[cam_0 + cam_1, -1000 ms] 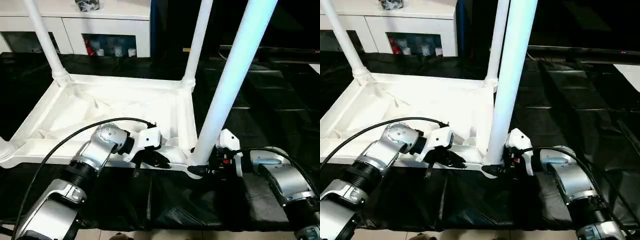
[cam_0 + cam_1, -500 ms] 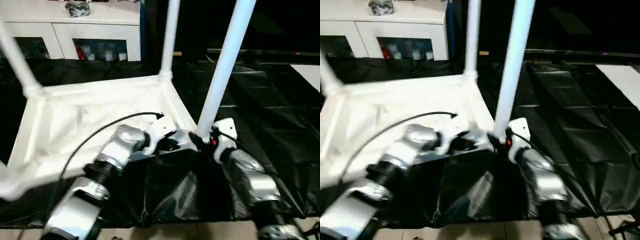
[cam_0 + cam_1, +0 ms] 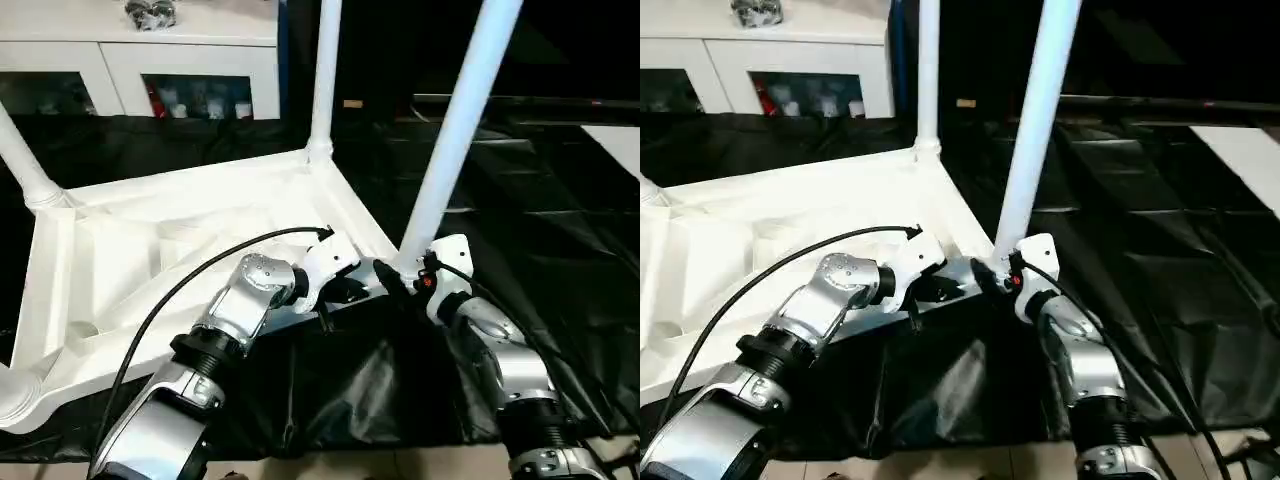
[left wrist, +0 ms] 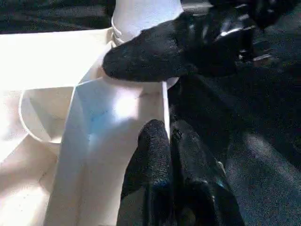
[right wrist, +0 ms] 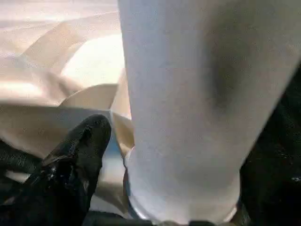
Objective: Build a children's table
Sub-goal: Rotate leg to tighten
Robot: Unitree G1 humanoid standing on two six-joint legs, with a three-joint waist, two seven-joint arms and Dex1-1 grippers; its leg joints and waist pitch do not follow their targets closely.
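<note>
The white tabletop point(image 3: 150, 250) lies upside down on black sheeting, ribbed underside up. White legs stand in its corner sockets: one at the far corner point(image 3: 325, 80), one at the left point(image 3: 25, 170) and one at the near right corner point(image 3: 455, 130). A further leg's base shows at the near left corner point(image 3: 12, 400). My left gripper point(image 3: 352, 292) is shut on the tabletop's near rim point(image 4: 162, 108), right beside that near right corner. My right gripper point(image 3: 398, 280) is shut on the base of the near right leg point(image 5: 188, 94), with one finger point(image 5: 80, 155) showing beside it.
A white cabinet with glass doors point(image 3: 140, 60) stands behind the table. Crumpled black sheeting point(image 3: 560, 200) spreads to the right and hangs over the front edge. A black cable point(image 3: 200, 280) arcs over my left forearm. Pale floor shows along the bottom.
The tabletop has swung round, its near right corner moving away from me and toward the middle. Both grippers went with that corner and kept their hold.
</note>
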